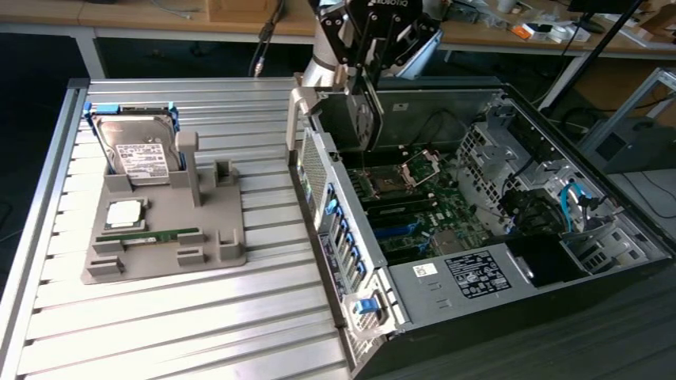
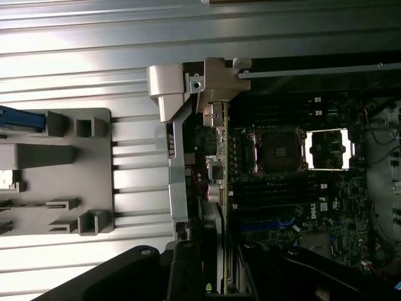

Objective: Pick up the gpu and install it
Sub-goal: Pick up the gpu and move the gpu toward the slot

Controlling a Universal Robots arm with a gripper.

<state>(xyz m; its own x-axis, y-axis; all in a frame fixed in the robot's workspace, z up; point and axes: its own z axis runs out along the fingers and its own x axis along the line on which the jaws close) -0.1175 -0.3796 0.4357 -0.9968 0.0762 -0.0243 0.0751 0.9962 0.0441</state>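
Note:
The gpu [image 1: 368,119] hangs edge-on as a thin dark card, and my gripper [image 1: 372,75] is shut on its upper edge. It hovers over the rear end of the open computer case [image 1: 317,186], above the motherboard [image 1: 412,206] and apart from it. In the wrist view the gpu [image 2: 217,125] runs away from my gripper [image 2: 220,260] as a narrow strip. Its silver bracket [image 2: 216,88] sits by the case's rear wall, and the motherboard [image 2: 282,188] with its open processor socket lies below.
On the slatted metal table [image 1: 158,317] at the exterior view's left lies a grey holder tray [image 1: 211,245]. It carries a silver hard drive [image 1: 142,154], a processor [image 1: 125,212] and a green memory stick [image 1: 158,236]. Drive cages and cables fill the case's far side [image 1: 549,206].

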